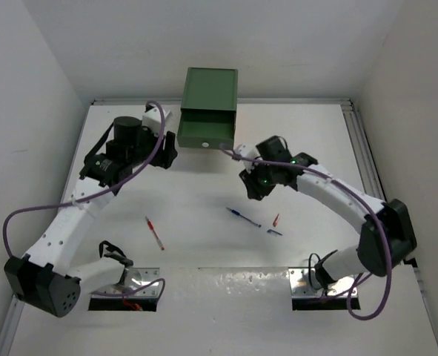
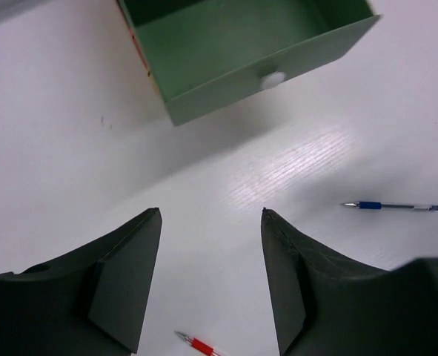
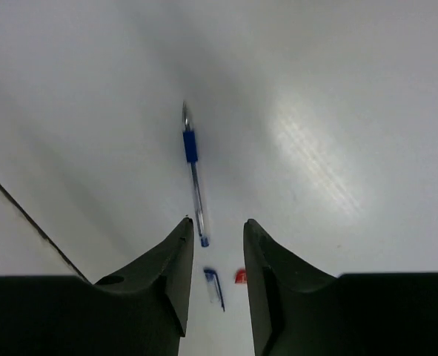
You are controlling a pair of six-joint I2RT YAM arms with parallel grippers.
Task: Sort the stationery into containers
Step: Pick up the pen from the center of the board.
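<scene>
Listed first is the left hand (image 2: 211,215): released, fingers spread wide with nothing between them, held above the table (image 2: 70,148) and turned toward the green drawer (image 2: 226,37). The drawer is pulled out of the cabinet (image 1: 211,87) at the far edge of the table, and a white knob (image 2: 272,80) is fitted to its front. The right hand (image 3: 217,222) is held over the table to the right of the drawer, its fingers parted by a narrower gap and nothing gripped. A blue pen (image 3: 193,170) is laid flat just beyond its fingertips. A small blue piece (image 3: 213,288) and a small red piece (image 3: 239,276) are seen by the pen's near end. A red pen (image 1: 154,233) is laid well apart, nearer the left arm. All are on the table, outside the drawer.
</scene>
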